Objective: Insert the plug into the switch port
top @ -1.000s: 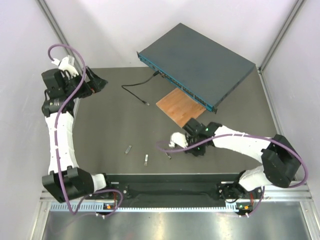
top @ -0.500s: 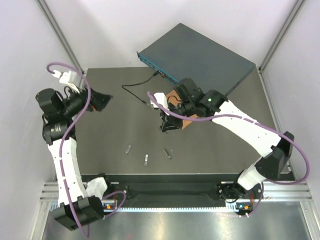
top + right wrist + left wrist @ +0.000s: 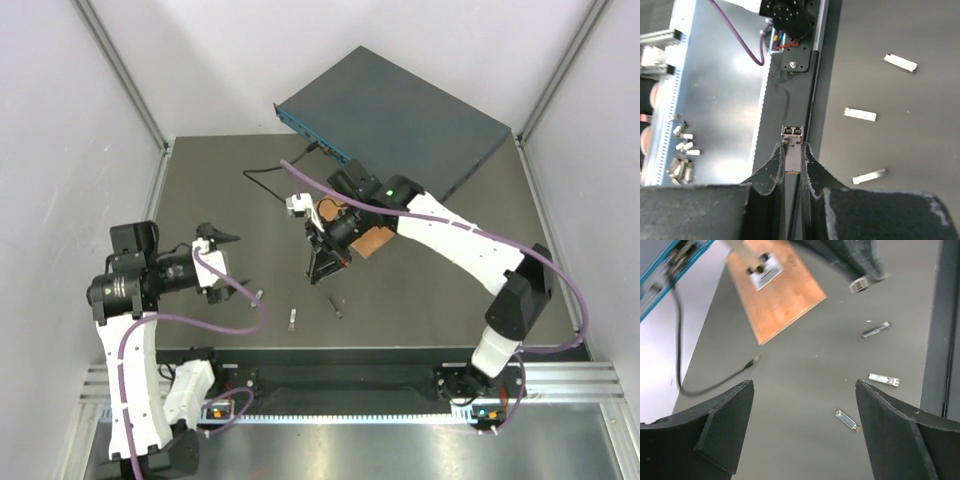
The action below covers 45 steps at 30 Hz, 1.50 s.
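The switch (image 3: 400, 110), a dark blue-grey box with a teal front face (image 3: 300, 128), lies at the back of the table. My right gripper (image 3: 320, 268) hangs over the table's middle, in front of the switch and pointing toward the near edge. It is shut on a small silver plug (image 3: 792, 142), whose end sticks out past the fingertips in the right wrist view. My left gripper (image 3: 228, 258) is open and empty at the left, above the table. In its wrist view (image 3: 804, 385) the teal face (image 3: 665, 275) shows at the far left.
Three loose silver plugs (image 3: 256, 297) (image 3: 291, 319) (image 3: 336, 307) lie near the front edge; they also show in the wrist views (image 3: 847, 420) (image 3: 860, 114). A thin wooden board (image 3: 372, 238) lies before the switch. A black cable (image 3: 268, 180) runs from one socket.
My right gripper has risen from the table near the front and moved back and left over the middle. My left arm has swung from the back left down to the front left.
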### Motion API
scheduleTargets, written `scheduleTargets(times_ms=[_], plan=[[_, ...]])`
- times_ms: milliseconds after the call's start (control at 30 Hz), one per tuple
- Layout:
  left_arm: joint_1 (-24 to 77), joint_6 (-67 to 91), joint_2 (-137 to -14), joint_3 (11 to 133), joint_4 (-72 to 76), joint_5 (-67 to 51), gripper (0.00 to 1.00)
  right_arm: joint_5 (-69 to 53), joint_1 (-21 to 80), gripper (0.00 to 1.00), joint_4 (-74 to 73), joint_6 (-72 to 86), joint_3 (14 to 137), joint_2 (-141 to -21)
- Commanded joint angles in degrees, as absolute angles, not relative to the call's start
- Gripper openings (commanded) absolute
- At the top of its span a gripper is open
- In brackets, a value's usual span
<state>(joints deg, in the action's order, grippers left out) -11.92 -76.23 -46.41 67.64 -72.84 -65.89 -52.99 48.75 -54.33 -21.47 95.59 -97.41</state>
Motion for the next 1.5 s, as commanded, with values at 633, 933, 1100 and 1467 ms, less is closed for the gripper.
scheduleTargets(times_ms=[633, 933, 1100, 1467], plan=[[14.23, -87.11, -55.63, 62.32, -72.52, -64.60, 0.62, -67.67, 48.87, 0.00, -43.95, -6.51, 100.11, -107.84], [18.11, -85.34, -55.63, 59.86, -67.60, -61.44, 0.61, -69.08, 49.66, 0.00, -42.45, -4.92, 100.02, -108.63], [18.89, -83.06, -55.63, 58.63, -65.31, -61.61, 0.60, -69.43, 50.54, 0.00, -42.19, -4.75, 99.84, -108.90], [20.48, -73.14, -53.88, 55.46, -57.31, -61.61, 0.31, -70.49, 51.06, 0.02, -41.75, -3.61, 100.72, -109.51]])
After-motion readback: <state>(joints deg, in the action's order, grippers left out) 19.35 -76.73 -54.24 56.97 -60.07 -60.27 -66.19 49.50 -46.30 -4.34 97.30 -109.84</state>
